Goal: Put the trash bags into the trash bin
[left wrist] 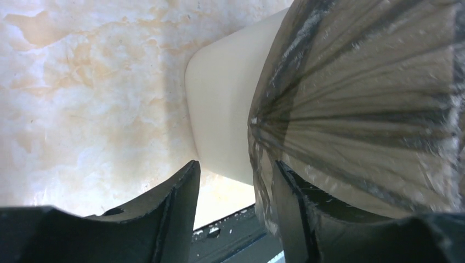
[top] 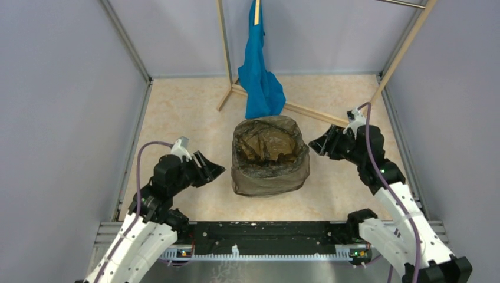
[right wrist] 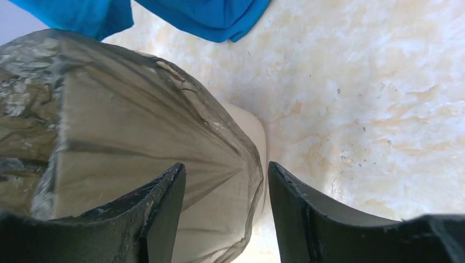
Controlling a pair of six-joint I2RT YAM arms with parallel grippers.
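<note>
We are judging the trash bag (top: 270, 177) seated over the trash bin (left wrist: 219, 109); both jaws are hanging released alongside. Next: pressing loose film down.

Bare surface (top: 177, 112) gives free passage left and right of the trash bin (left wrist: 219, 120). The bin mouth, lined by the trash bag (top: 270, 150), is unobstructed from above. Just behind the bin, a hanging blue cloth (top: 259, 76) and the wooden rack (top: 312, 113) block access. Grey wall panels (top: 59, 118) close both sides.
</note>
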